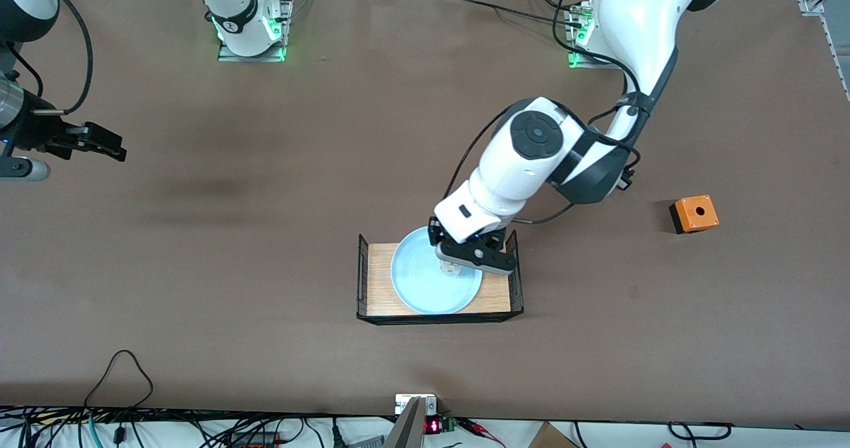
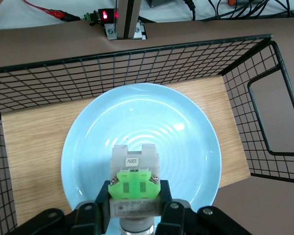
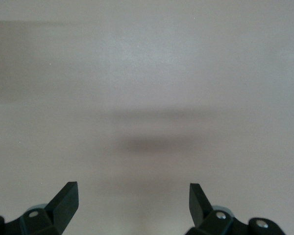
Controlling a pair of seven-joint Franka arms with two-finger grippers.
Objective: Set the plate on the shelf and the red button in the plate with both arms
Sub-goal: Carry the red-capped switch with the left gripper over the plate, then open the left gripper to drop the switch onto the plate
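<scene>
Plate [image 1: 428, 282] seated flat in wire tray [image 1: 364, 279] with wooden floor, near the middle of the table [image 1: 265, 235], toward the front camera's edge. Fills most of the tray floor in the left wrist view [image 2: 186, 127]; tray mesh [image 2: 137, 63] standing around it.

Left gripper [image 1: 458, 269] positioned low over the plate, on the side toward the left arm's end. Fingers [image 2: 169, 208] closed on the button [image 2: 135, 183], pinching its grey body from both sides. Green piece facing up, white block with printed label pointing over the plate centre. Red cap hidden from view. Contact between button and plate surface not determinable.

Right gripper [image 1: 99, 144] held over bare table at the right arm's end, well apart from the tray, waiting. Fingers [image 3: 66, 200] spread wide, nothing between them.

Orange box [image 1: 694, 214] with a round hole on top, standing at the left arm's end, well apart from the tray.
</scene>
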